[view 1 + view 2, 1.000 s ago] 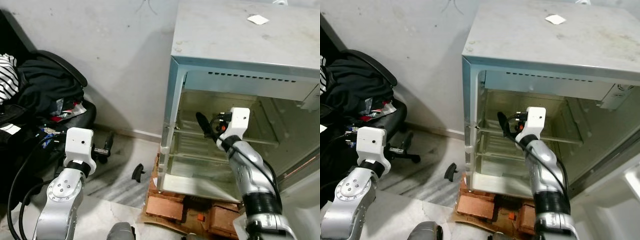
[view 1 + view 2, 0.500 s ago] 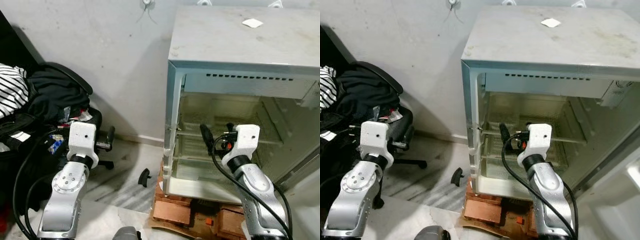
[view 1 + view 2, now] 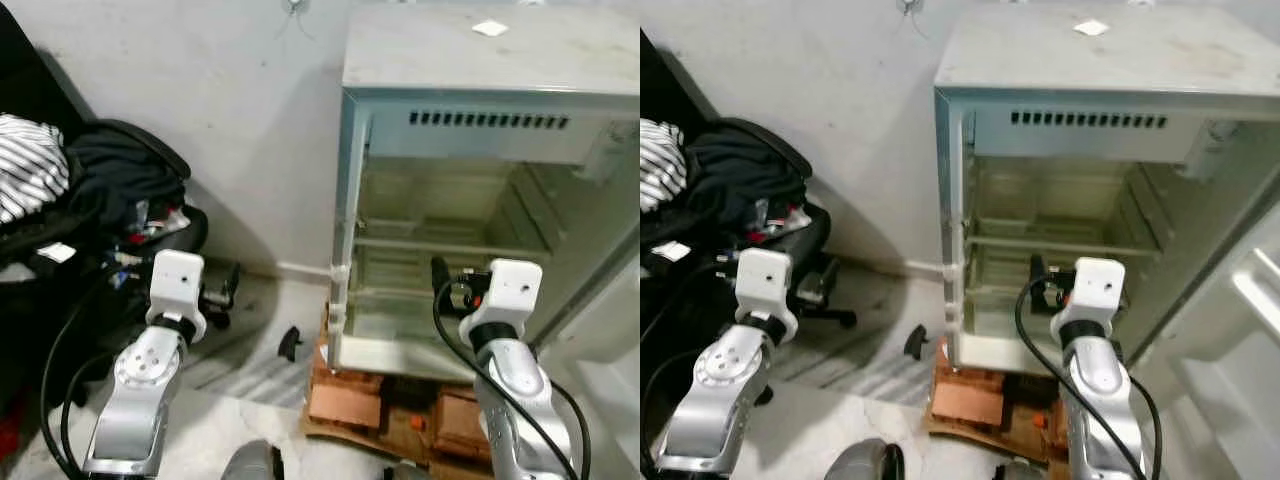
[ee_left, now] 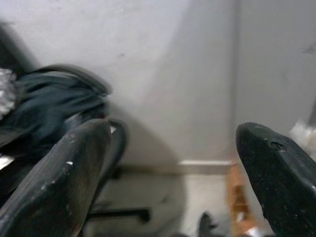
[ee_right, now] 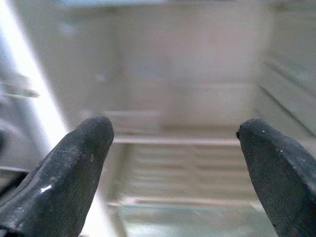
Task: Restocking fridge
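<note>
- The small grey-white metal fridge [image 3: 480, 60] stands open against the pale wall, its door [image 3: 1240, 330] swung out on the robot's right; wire shelves [image 3: 440, 245] cross its interior.
- A black office chair heaped with dark clothes and a striped cloth [image 3: 90, 190] sits to the robot's left.
- Reddish-brown bricks [image 3: 345, 395] lie under the fridge's front edge.
- The right gripper [image 5: 173, 148] is raised just before the fridge opening, its black fingers [image 5: 74, 163] spread wide with nothing between them.
- The left gripper [image 4: 173, 163] points toward the wall and chair, fingers [image 4: 64, 168] likewise spread apart and empty.
- A small black piece [image 3: 289, 343] lies on the floor near the bricks.
</note>
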`<state>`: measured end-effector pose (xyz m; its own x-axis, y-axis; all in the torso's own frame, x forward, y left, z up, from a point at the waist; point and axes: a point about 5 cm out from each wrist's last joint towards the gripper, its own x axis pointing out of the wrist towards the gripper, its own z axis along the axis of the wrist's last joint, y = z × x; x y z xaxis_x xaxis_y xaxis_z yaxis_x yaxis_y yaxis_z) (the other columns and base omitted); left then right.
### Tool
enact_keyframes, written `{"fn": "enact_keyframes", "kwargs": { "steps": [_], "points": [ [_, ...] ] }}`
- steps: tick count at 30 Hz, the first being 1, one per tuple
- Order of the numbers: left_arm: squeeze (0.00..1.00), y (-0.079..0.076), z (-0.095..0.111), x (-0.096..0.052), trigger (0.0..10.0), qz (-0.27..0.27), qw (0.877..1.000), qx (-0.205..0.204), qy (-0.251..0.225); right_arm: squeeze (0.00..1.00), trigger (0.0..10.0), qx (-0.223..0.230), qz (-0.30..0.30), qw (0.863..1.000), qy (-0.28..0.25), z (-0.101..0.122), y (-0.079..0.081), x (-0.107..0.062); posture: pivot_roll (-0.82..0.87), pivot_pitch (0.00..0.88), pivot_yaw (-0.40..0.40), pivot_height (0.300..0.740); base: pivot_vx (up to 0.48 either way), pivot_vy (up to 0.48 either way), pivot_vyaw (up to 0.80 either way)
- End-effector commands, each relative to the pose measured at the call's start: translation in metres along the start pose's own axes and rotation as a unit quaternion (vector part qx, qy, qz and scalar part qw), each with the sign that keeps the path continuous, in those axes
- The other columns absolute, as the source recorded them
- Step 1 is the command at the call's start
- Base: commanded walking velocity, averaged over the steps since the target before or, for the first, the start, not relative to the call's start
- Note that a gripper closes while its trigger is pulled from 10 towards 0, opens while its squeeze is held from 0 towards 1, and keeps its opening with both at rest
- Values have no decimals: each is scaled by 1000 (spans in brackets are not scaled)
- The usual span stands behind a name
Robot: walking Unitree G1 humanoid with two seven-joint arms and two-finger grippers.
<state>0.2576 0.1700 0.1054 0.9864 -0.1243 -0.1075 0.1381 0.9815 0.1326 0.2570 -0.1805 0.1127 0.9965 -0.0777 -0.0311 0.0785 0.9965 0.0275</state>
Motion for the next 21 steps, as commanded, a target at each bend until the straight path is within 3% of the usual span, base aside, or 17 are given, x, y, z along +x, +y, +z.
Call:
{"fn": "enact_keyframes", "kwargs": {
  "steps": [1, 9, 14, 17, 19, 21],
  "points": [
    [0, -1, 2, 2, 10000, -8, 1000, 9, -1, 0, 10000, 25, 31, 999, 10, -3, 5, -1, 39, 0, 61, 740, -330, 0, 0],
    [0, -4, 0, 2, 10000, -16, 1000, 11, 0, 0, 10000, 52, 26, 998, 22, -10, 0, -11, 23, 0, 57, 740, -289, 0, 0],
    [0, -6, 6, 5, 10000, -25, 999, 23, -8, 0, 10000, 36, -8, 999, 33, -14, 0, -7, 26, 0, 54, 740, -349, 0, 0],
    [0, -5, 5, 8, 10000, -24, 999, 25, -8, 0, 10000, 39, 7, 999, 30, -13, 6, -4, 28, 0, 51, 740, -352, 0, 0],
    [0, -4, 4, 8, 10000, -23, 999, 27, -4, 0, 10000, 139, 16, 989, 47, -13, 13, -3, 29, 0, 43, 740, -356, 0, 0],
    [0, -5, 3, 8, 10000, -25, 999, 29, -2, 0, 10000, 145, 8, 988, 46, -11, 12, -2, 29, 0, 41, 740, -379, 0, 0]
  ]
}}
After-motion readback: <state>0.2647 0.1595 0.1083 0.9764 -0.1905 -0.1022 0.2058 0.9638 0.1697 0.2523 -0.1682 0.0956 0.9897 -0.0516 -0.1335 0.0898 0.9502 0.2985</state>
